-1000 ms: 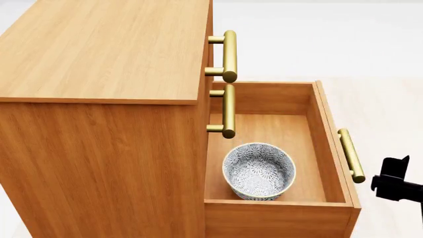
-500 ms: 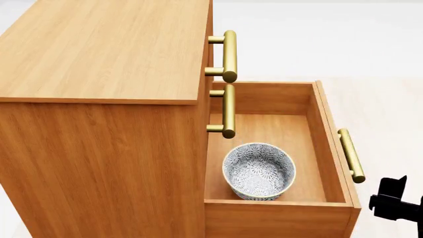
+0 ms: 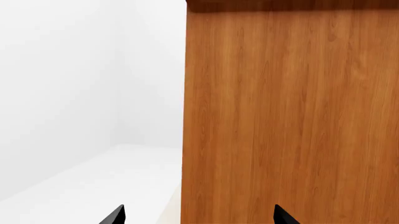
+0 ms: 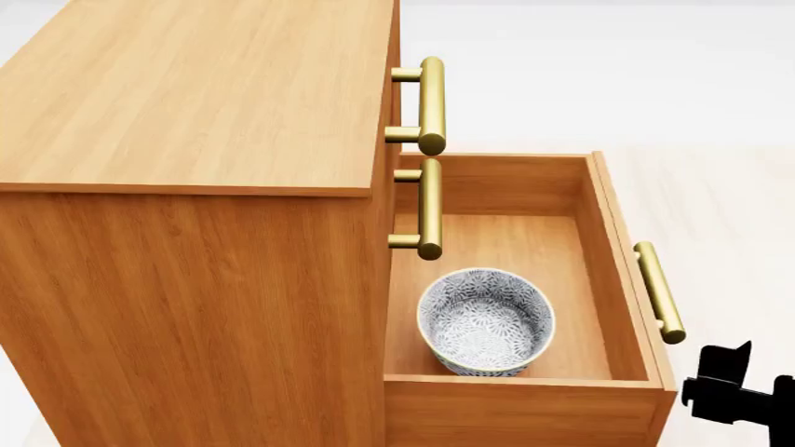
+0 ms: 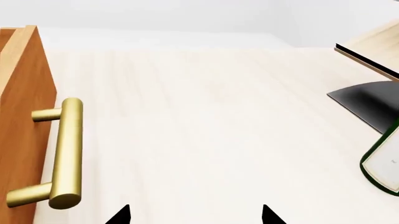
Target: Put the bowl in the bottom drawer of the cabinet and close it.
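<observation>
The blue-grey speckled bowl stands upright inside the bottom drawer, which is pulled well out of the orange-brown cabinet. The drawer's brass handle faces right. My right gripper hangs open and empty at the lower right, beside the drawer front and just below that handle. In the right wrist view the gripper is a short way from the handle and apart from it. My left gripper is open and empty, facing the cabinet's side wall. The head view does not show it.
The two upper drawers are shut, and their brass handles stick out over the open drawer. Pale floor lies to the right of the cabinet. A light-wood rack with a dark base and a green-rimmed white object stand further off.
My right gripper has dropped lower in the head view, toward the bottom right corner beside the drawer front. The bowl, the drawer and the left arm have not moved.
</observation>
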You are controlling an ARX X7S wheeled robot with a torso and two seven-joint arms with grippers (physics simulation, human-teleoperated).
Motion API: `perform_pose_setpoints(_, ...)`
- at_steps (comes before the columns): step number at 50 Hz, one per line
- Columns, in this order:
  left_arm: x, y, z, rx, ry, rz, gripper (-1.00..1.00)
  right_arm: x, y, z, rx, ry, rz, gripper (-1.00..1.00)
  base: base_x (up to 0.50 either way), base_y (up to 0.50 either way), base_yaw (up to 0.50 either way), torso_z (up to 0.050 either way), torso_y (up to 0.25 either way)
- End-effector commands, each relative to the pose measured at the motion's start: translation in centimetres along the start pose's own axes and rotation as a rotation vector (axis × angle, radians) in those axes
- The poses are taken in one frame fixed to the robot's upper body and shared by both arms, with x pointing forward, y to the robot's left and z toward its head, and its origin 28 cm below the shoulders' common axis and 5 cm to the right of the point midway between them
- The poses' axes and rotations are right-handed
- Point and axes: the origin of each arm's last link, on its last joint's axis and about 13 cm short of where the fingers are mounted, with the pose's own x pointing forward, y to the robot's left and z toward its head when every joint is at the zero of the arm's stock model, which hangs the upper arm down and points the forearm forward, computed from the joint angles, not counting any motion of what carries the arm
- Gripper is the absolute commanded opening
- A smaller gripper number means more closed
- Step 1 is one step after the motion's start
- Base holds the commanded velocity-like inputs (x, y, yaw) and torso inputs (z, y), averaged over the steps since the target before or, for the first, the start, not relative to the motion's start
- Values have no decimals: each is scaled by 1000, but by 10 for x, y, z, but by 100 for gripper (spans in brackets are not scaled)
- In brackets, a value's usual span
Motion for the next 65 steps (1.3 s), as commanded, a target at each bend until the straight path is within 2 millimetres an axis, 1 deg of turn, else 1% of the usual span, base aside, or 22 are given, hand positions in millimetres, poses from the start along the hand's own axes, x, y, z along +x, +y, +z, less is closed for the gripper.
perform_pose_setpoints(1, 0, 0, 0, -1, -2, 1, 100, 4, 8, -7, -19, 17, 16, 100, 0, 0, 0, 0, 0)
perform_pose_setpoints(11, 1, 0, -1, -2, -2, 3, 100, 7, 13, -7, -21, 20, 31, 100, 0, 0, 0, 0, 0)
perform_pose_setpoints(45, 0, 0, 0, -2, -2, 9, 100, 6, 26, -1, -16, 8, 83, 100, 0, 0, 0, 0, 0)
perform_pose_setpoints(65, 0, 0, 1, -6, -1, 12, 100, 5, 36, -6, -22, 15, 118, 100, 0, 0, 0, 0, 0)
